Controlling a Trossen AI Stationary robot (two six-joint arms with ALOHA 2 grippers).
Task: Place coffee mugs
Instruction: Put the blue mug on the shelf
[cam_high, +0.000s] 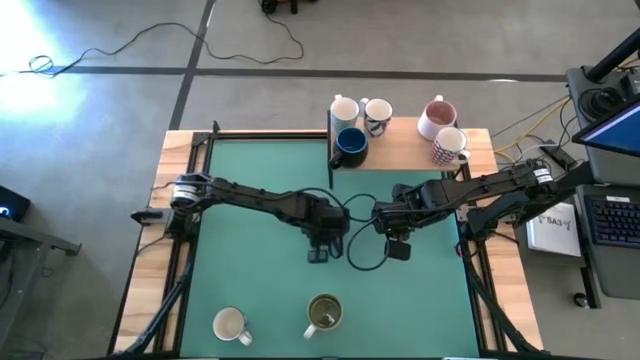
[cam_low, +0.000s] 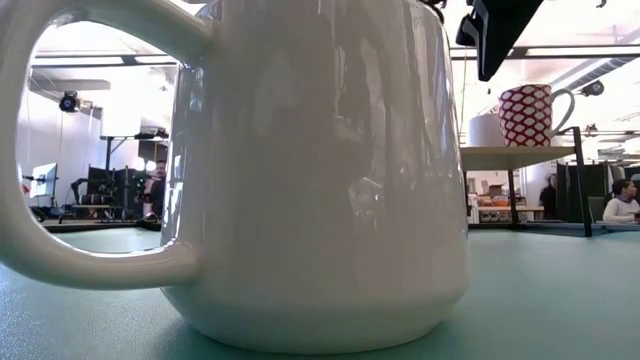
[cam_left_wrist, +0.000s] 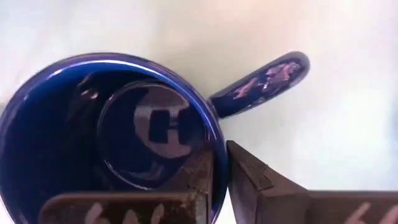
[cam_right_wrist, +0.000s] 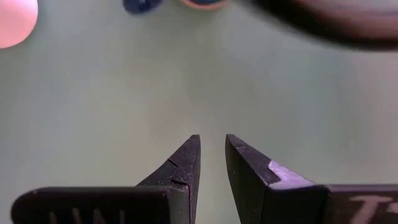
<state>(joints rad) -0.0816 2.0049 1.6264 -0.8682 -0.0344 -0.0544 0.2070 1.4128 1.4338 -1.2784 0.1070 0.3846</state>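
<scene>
Only the left wrist view shows jaws near a navy mug (cam_left_wrist: 106, 137) rim.

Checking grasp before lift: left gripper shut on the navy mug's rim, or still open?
Shut, but not on it. In the high view the left gripper is clear of the navy mug. The mug is upright and empty.

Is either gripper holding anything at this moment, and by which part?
The left gripper holds nothing. The right gripper holds nothing.
</scene>
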